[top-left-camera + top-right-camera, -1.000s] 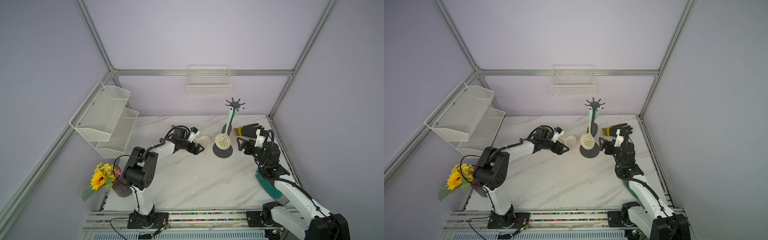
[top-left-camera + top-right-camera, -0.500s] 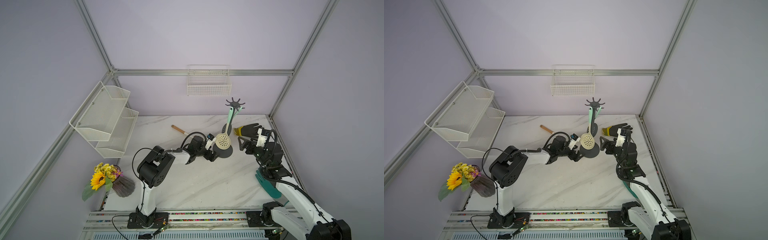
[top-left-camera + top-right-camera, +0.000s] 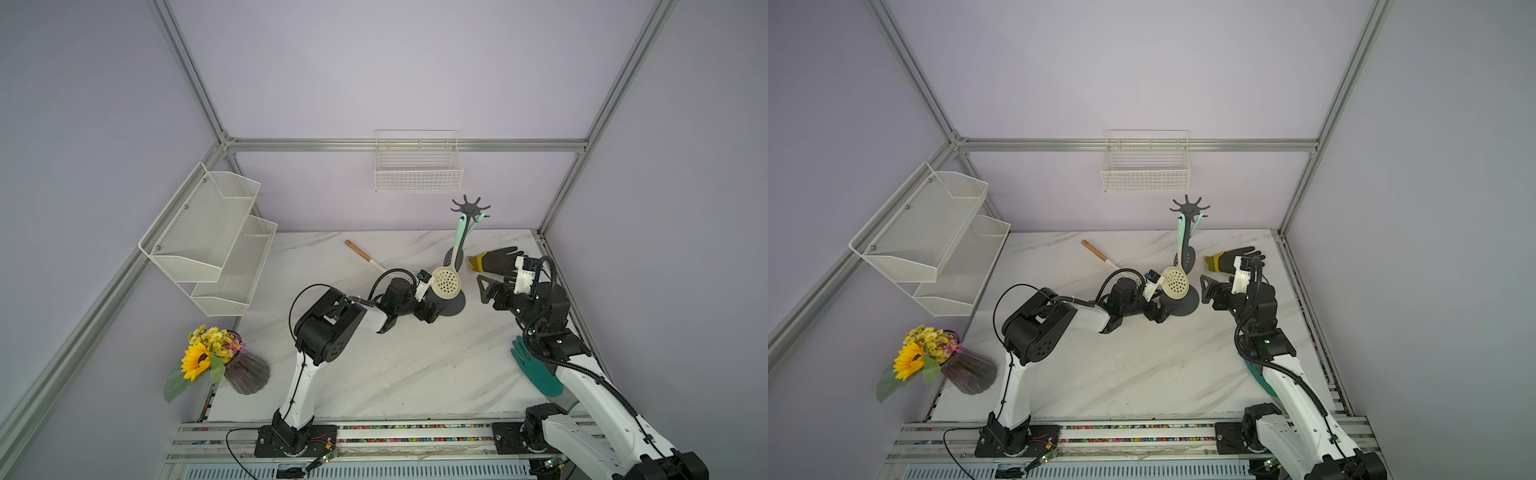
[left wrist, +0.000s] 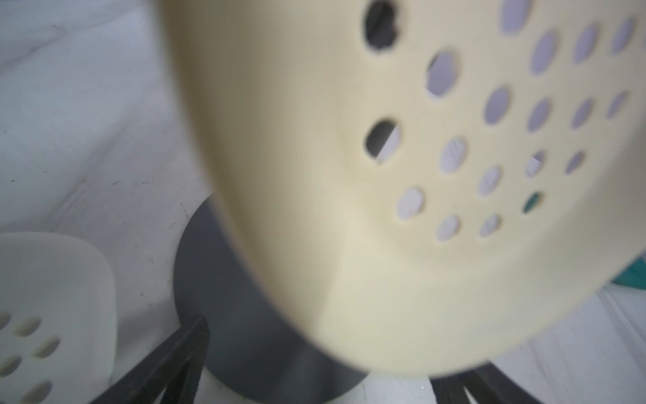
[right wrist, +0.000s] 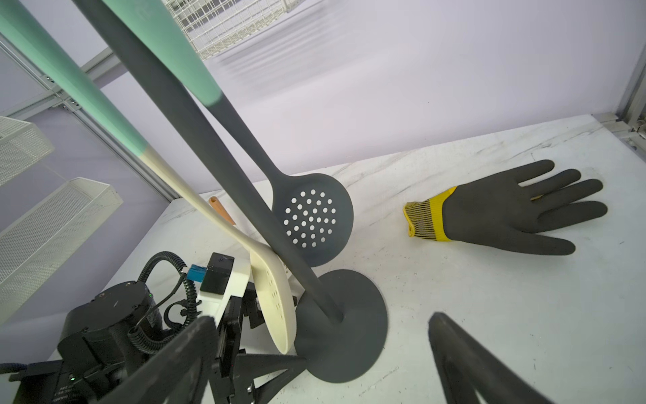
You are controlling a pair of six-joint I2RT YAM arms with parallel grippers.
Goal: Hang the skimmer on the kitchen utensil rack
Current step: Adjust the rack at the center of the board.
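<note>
Cream skimmer (image 3: 445, 282) with a mint handle hangs from the crown of the dark grey kitchen utensil rack (image 3: 471, 206), bowl just above its round base; a wooden-handled skimmer (image 3: 358, 251) lies on the marble desk (image 3: 395, 374) behind. Left fingers (image 4: 171, 370) gape empty beside the bowl, right fingers (image 5: 458, 356) equally wide and empty near the base.

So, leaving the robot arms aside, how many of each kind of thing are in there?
Skimmers: 3 (cream skimmer, dark grey skimmer, wooden-handled skimmer)
Gloves: 2 (black glove, teal glove)
Utensil rack: 1
Wire basket: 1
Mesh shelf: 1
Vase of flowers: 1
Total: 9
</note>
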